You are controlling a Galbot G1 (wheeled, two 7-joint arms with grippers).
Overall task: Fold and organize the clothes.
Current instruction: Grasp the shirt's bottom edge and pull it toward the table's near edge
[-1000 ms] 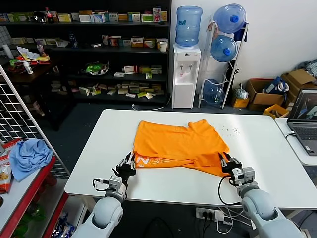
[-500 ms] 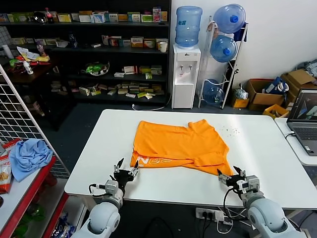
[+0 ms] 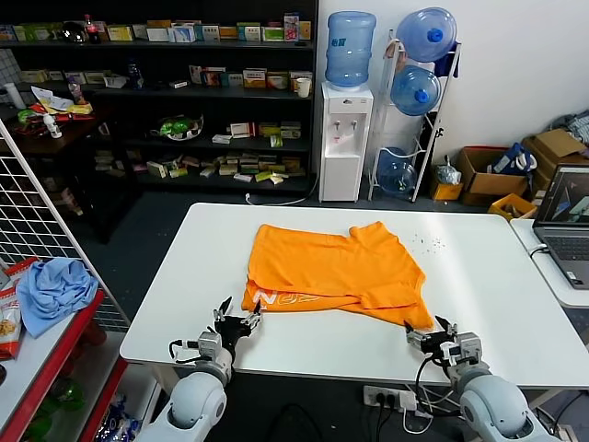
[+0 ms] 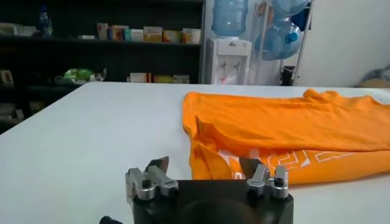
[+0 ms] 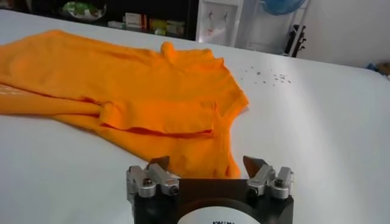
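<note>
The orange T-shirt (image 3: 336, 270) lies partly folded on the white table (image 3: 479, 276), with white lettering along its near left edge. It also shows in the left wrist view (image 4: 286, 131) and the right wrist view (image 5: 134, 91). My left gripper (image 3: 236, 321) is open and empty just in front of the shirt's near left corner; in its own view (image 4: 206, 167) the jaws stand wide apart. My right gripper (image 3: 434, 332) is open and empty just in front of the shirt's near right corner, as its own view (image 5: 207, 164) shows.
A light blue cloth (image 3: 53, 287) lies on a red rack at the left. A laptop (image 3: 566, 226) sits on a side table at the right. Shelves, a water dispenser (image 3: 345, 138) and boxes stand behind the table. Small specks lie on the table's far right (image 3: 425, 241).
Both grippers have let go of the shirt's near corners and drawn back toward the table's front edge. The shirt's near edge now lies flat on the table.
</note>
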